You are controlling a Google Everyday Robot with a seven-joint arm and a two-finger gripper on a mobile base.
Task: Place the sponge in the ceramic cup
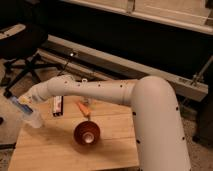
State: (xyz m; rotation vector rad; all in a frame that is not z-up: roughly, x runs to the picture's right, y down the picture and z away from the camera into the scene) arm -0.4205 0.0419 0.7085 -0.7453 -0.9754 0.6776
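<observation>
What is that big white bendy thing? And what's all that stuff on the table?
The big white thing is a robot's arm. It bends a bit like yours. At its far end is the gripper, a hand with just two fingers. There is only one picture, and it looks down over the arm onto a wooden table.

The gripper is at the table's left end. It seems to be pinching a small blue sponge just above a little white cup.

A shiny reddish-brown bowl sits in the middle of the table. Behind the bowl lie a flat black-and-white object and a small orange thing. It is too blurry to name.
</observation>
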